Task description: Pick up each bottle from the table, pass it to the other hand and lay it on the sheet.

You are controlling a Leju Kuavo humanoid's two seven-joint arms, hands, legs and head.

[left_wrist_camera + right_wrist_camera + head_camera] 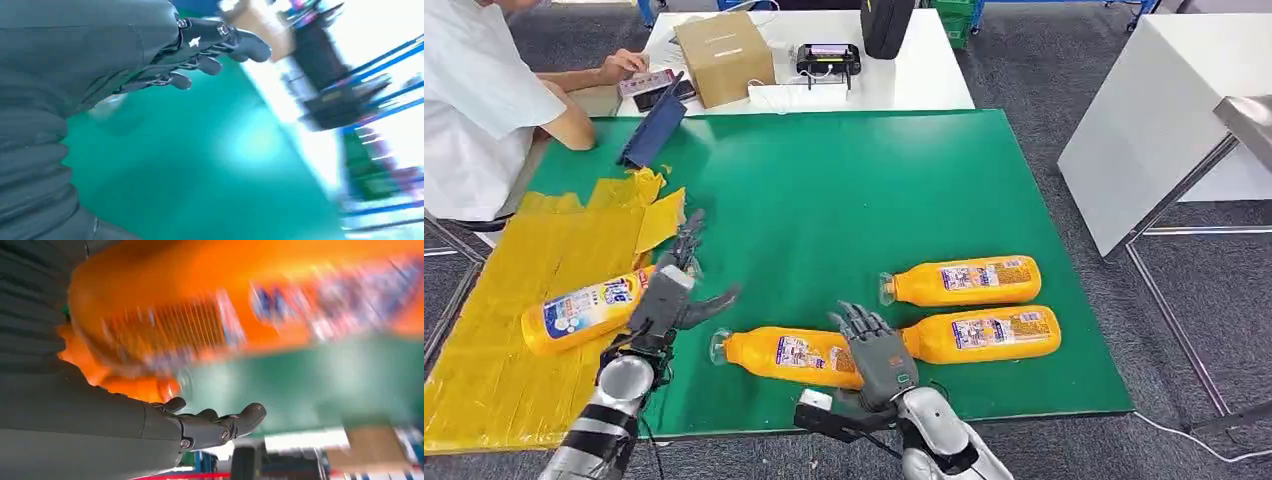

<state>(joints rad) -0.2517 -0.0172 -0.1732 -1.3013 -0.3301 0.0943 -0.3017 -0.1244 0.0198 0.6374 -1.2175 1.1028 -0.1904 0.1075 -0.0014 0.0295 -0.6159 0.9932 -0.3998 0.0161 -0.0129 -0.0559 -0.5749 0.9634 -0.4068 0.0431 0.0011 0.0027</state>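
One orange bottle [584, 312] lies on the yellow sheet [514, 300] at the worktop's [844, 200] left edge beside the spread, empty left hand [669, 295], while the right hand [879, 350], fingers spread, hovers over the nearest of three bottles [789, 355] lying near the front edge.

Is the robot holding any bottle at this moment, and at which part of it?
Nothing is held. The left hand is open above the table beside the sheet. The right hand is open over the nearest bottle, not gripping it.
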